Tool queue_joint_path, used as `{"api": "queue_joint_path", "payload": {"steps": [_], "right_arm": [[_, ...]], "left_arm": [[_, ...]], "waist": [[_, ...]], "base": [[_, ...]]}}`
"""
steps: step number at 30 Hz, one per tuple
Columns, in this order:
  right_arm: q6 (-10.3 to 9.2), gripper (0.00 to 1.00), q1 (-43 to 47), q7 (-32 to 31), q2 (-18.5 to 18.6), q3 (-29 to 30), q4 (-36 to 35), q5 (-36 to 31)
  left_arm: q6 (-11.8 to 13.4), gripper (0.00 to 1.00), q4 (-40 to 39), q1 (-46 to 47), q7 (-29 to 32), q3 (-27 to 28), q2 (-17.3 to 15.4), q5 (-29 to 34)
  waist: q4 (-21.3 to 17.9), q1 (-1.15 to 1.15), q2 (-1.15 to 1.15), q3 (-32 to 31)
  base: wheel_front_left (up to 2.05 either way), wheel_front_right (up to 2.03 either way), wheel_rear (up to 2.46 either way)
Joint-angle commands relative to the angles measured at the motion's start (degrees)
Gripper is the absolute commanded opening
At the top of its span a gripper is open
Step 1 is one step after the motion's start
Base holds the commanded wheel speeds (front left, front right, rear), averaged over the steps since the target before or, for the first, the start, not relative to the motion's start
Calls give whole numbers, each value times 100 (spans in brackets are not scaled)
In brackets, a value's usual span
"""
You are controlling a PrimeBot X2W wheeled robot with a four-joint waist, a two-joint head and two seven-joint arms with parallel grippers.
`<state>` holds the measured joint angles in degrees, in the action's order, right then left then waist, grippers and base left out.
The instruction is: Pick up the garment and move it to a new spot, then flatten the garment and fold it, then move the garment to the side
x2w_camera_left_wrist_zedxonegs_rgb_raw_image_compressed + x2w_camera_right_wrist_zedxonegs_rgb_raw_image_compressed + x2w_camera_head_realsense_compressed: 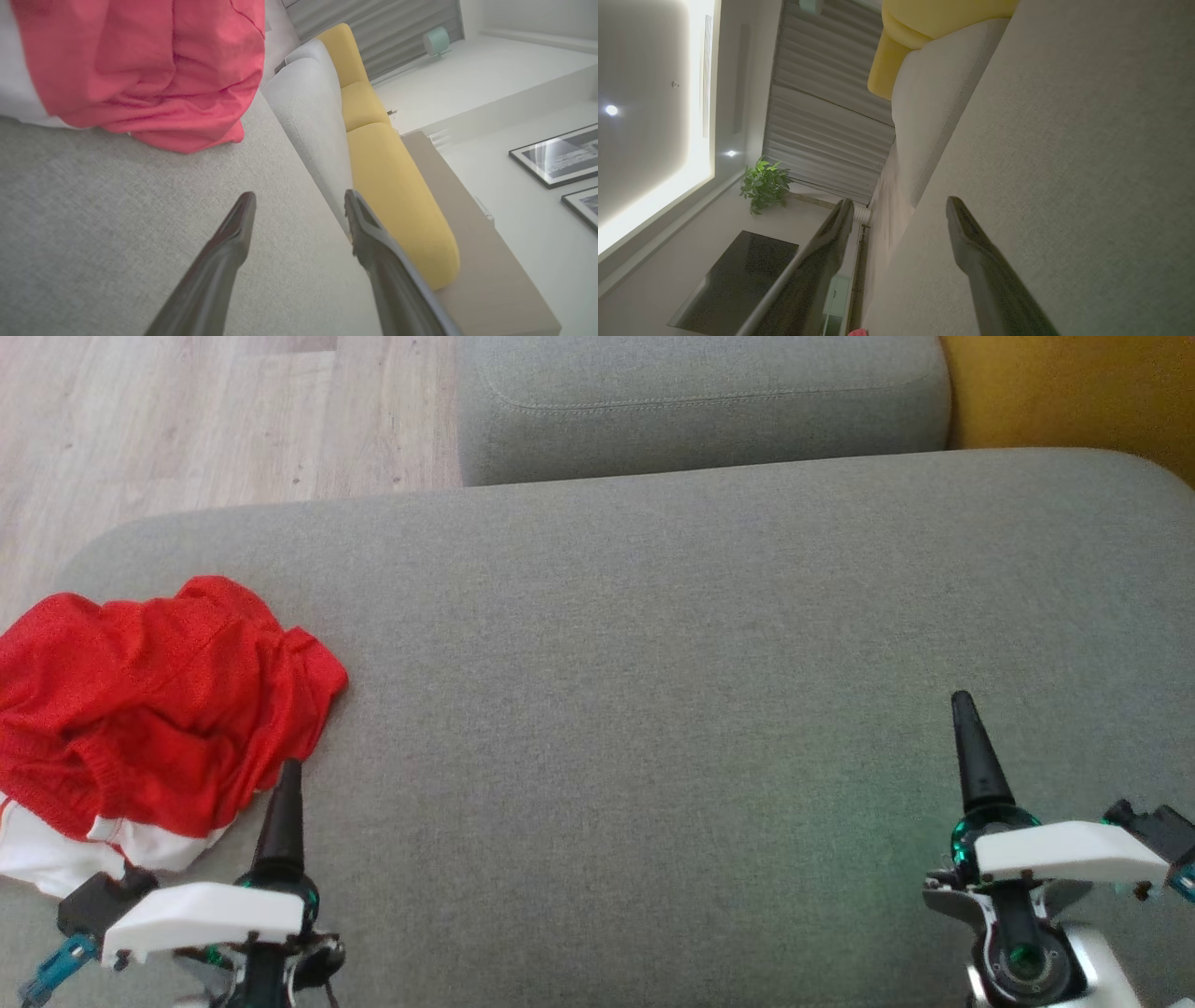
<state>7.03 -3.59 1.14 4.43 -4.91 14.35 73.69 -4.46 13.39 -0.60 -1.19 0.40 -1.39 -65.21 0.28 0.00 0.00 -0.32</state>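
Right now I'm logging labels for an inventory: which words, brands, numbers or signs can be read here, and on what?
None can be read.
The red garment shows no print or label.
The framed pictures are too blurred to tell whether they carry any text.

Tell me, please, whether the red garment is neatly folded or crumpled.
Crumpled: the red garment lies in a wrinkled, bunched heap at the grey cushion's left end, with uneven edges and no tidy fold lines.
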Motion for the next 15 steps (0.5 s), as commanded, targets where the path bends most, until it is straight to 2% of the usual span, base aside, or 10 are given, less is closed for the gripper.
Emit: {"api": "queue_joint_path", "payload": {"steps": [1,8,15], "right_arm": [[18,100,-351,88,119,-103,-210,-260],[20,100,-421,206,207,-387,-114,-1312],[23,100,-481,325,241,-606,-34,-1986]], "left_arm": [[38,100,-225,328,-93,16,-69,261],[181,100,-289,360,-211,-163,-100,1319],[368,100,-318,367,-328,-298,-175,2000]], "waist": [[2,0,0,-2],[12,0,0,-16],[25,0,0,-23]], "base": [[0,0,0],[0,0,0],[0,0,0]]}}
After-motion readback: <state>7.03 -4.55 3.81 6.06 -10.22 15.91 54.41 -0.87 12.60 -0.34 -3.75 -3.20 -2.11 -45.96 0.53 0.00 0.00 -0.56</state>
